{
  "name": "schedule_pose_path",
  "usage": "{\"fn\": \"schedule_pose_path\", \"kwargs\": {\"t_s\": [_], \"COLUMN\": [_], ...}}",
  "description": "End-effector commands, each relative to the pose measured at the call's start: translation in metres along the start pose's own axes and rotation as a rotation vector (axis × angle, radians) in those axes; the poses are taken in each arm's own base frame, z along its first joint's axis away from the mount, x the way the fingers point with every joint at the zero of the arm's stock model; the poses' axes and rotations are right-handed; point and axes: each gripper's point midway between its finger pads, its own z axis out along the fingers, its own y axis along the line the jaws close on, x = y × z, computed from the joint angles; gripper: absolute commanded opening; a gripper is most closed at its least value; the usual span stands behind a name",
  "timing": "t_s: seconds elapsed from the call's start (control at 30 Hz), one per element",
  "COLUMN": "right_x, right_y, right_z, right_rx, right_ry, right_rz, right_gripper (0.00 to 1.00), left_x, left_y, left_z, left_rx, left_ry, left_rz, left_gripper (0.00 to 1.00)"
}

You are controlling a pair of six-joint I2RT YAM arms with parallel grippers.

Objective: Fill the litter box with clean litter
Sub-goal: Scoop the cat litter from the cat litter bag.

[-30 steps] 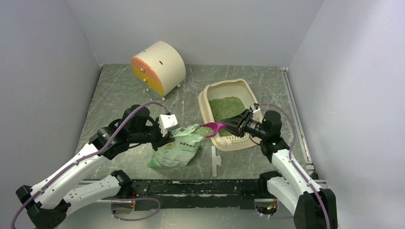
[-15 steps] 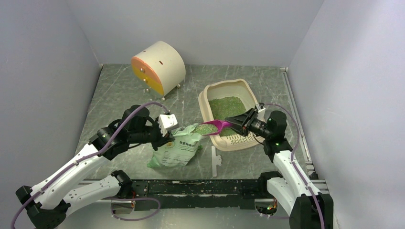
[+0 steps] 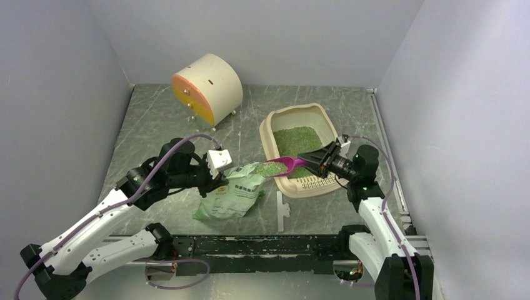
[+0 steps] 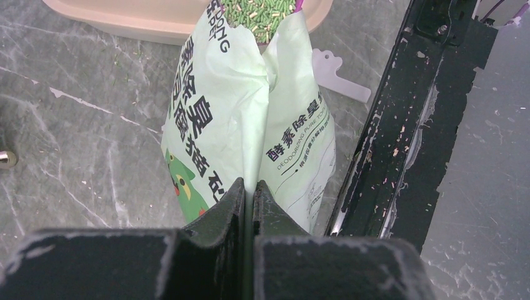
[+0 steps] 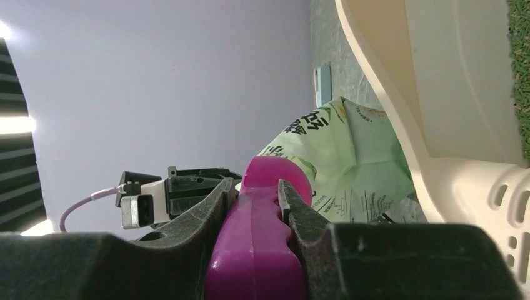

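Grey marbled tabletop point(image 3: 156, 125), pale walls around. Beige rounded plastic litter box point(image 3: 267, 140) sits at 3 o'clock from centre, with fine green granular clean litter point(image 3: 297, 140) bedding its floor. Jaws of the right gripper point(image 5: 256, 182) clamp the handle of a magenta plastic scoop point(image 5: 256, 250), which is loaded and at the box's 7 o'clock corner. Jaws of the left gripper point(image 4: 249, 190) are closed on a light-green printed plastic bag point(image 4: 237, 112).

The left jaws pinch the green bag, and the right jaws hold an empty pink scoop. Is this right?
No: the scoop is not empty, it carries green litter, as the top view shows. The left jaws do pinch the bag.
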Motion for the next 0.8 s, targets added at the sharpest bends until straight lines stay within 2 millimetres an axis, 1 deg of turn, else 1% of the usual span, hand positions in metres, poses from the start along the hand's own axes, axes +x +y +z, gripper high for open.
{"fn": "schedule_pose_path", "kwargs": {"t_s": [0.0, 0.37, 0.47, 0.57, 0.7, 0.77], "right_x": [0.002, 0.001, -0.002, 0.007, 0.009, 0.017], "right_y": [0.012, 0.011, 0.010, 0.017, 0.010, 0.012], "right_z": [-0.005, -0.008, -0.007, 0.001, 0.001, 0.007], "right_rx": [-0.032, -0.032, -0.021, -0.028, -0.027, -0.049], "right_ry": [0.013, 0.010, 0.001, 0.040, 0.036, 0.044], "right_rz": [-0.026, -0.021, -0.028, -0.054, -0.005, 0.006], "right_gripper": [0.00, 0.00, 0.00, 0.00, 0.00, 0.00], "left_x": [-0.054, -0.057, -0.059, -0.060, -0.063, -0.063], "left_y": [0.004, 0.003, 0.003, 0.003, 0.002, 0.002], "left_z": [-0.007, -0.007, -0.008, -0.007, -0.005, -0.004], "left_rx": [-0.017, -0.017, -0.017, -0.014, -0.004, -0.002], "left_ry": [-0.211, -0.220, -0.224, -0.233, -0.240, -0.240], "left_rz": [0.068, 0.066, 0.065, 0.063, 0.059, 0.057], "left_gripper": [0.05, 0.05, 0.05, 0.05, 0.05, 0.05]}}
